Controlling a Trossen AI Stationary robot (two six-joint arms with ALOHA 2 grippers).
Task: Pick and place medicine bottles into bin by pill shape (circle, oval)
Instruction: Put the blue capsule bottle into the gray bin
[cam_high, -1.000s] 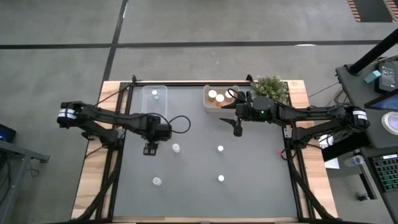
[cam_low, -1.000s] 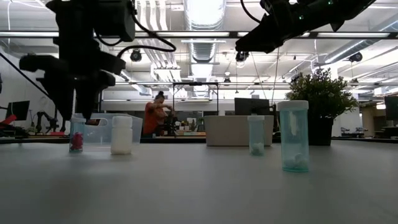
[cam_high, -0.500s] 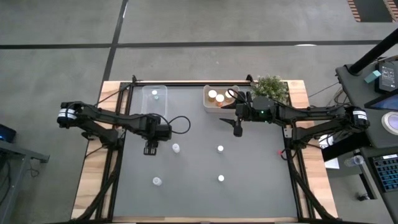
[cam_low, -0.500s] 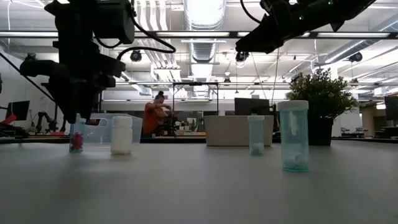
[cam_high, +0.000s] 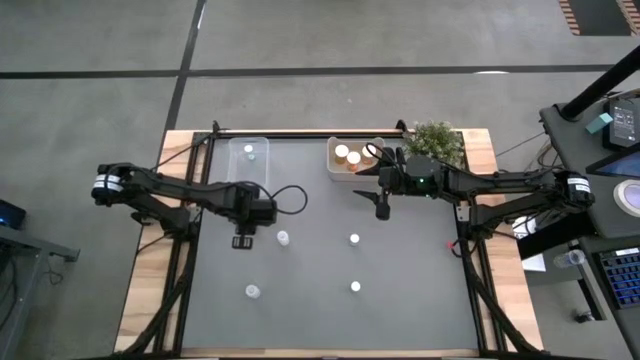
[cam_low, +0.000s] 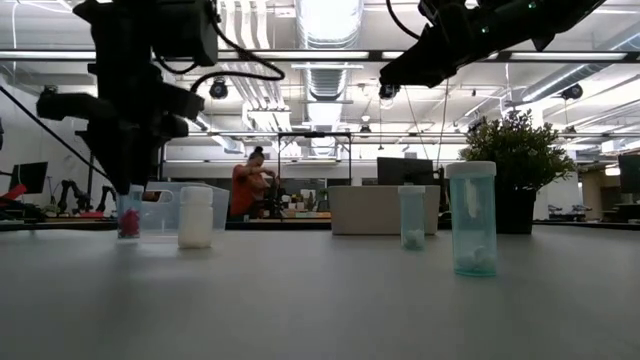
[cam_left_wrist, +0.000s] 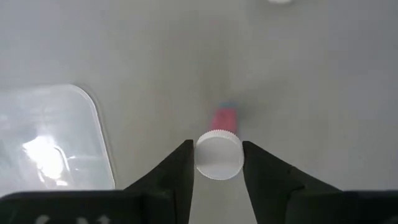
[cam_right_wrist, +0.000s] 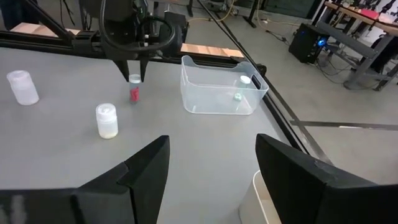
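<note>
left end effector (cam_left_wrist: 219, 163): positioned over the left-centre of the grey surface (cam_high: 400, 260), fingers pointing down. both fingers (cam_left_wrist: 177, 171) are in contact with the white cap of a small clear bottle with red contents (cam_left_wrist: 219, 149), one finger on each side of the cap. state: clamped on that bottle. in the low view the bottle (cam_low: 129, 213) appears to sit slightly above the surface line, tucked under the end effector; whether its base touches the surface cannot be told.

right end effector (cam_high: 381, 208): held above the surface near the far centre, just beside the tan bin (cam_high: 333, 166). its two fingers (cam_right_wrist: 146, 171) stand well apart with nothing between them. state: open, empty.

bins: a clear plastic bin (cam_high: 250, 161) stands at the far left of the surface and holds one small bottle (cam_high: 250, 151). the tan bin stands to its right and holds white-capped bottles (cam_high: 347, 155).

loose bottles on the surface:
- one white bottle (cam_high: 283, 238) just beside the left end effector.
- one bottle (cam_high: 354, 239) near the centre.
- one bottle (cam_high: 252, 291) near the front left.
- one bottle (cam_high: 355, 287) near the front centre.

a green potted plant (cam_high: 437, 142) stands at the far right corner. a person (cam_low: 248, 185) is visible in the room behind the surface.
</note>
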